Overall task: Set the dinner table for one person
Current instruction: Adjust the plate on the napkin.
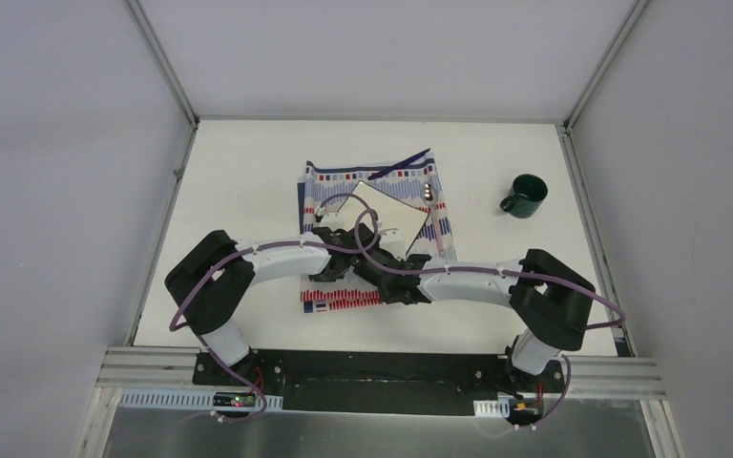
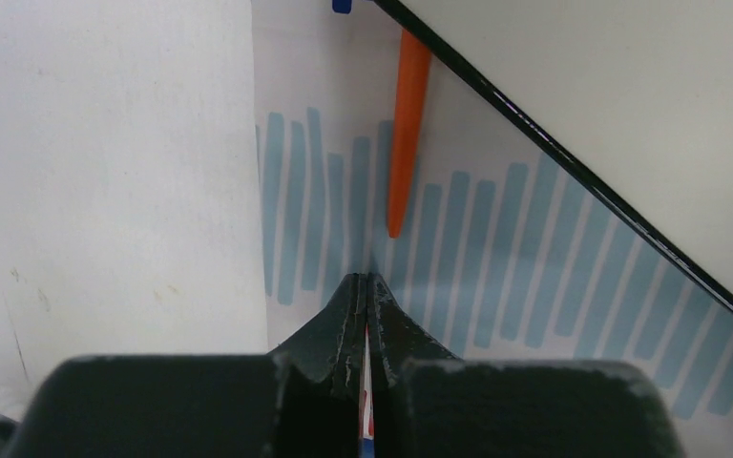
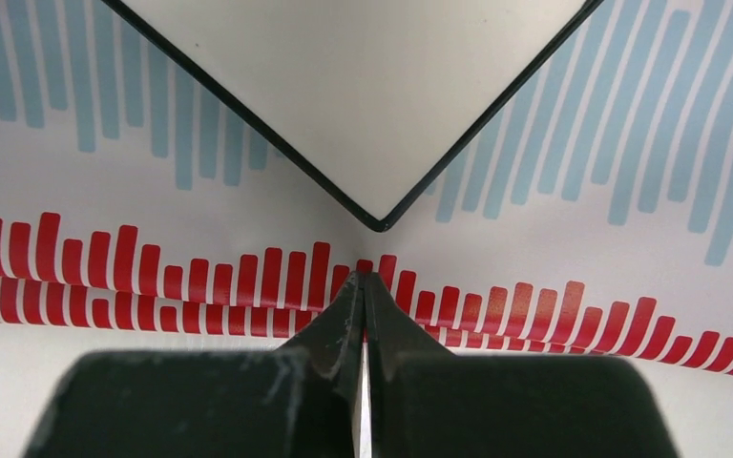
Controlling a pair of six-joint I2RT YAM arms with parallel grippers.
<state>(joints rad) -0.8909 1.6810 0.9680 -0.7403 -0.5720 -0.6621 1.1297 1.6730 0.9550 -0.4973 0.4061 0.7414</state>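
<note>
We note: dinner table (image 1: pixel 239 191) spans scene beneath both arms. Left gripper (image 2: pixel 364 281), right gripper (image 3: pixel 363 277): jaws together, apparently empty, just above striped cloth (image 1: pixel 329 176). Risk: uneven pull rucks cloth, shifting plate (image 1: pixel 389 212) and orange utensil (image 2: pixel 406 134).

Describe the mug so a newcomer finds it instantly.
Start at the white tabletop, then look right of the striped cloth carrying the square plate. The mug stands alone near the right rail: the only dark green, round item, handle facing the cloth.
</note>
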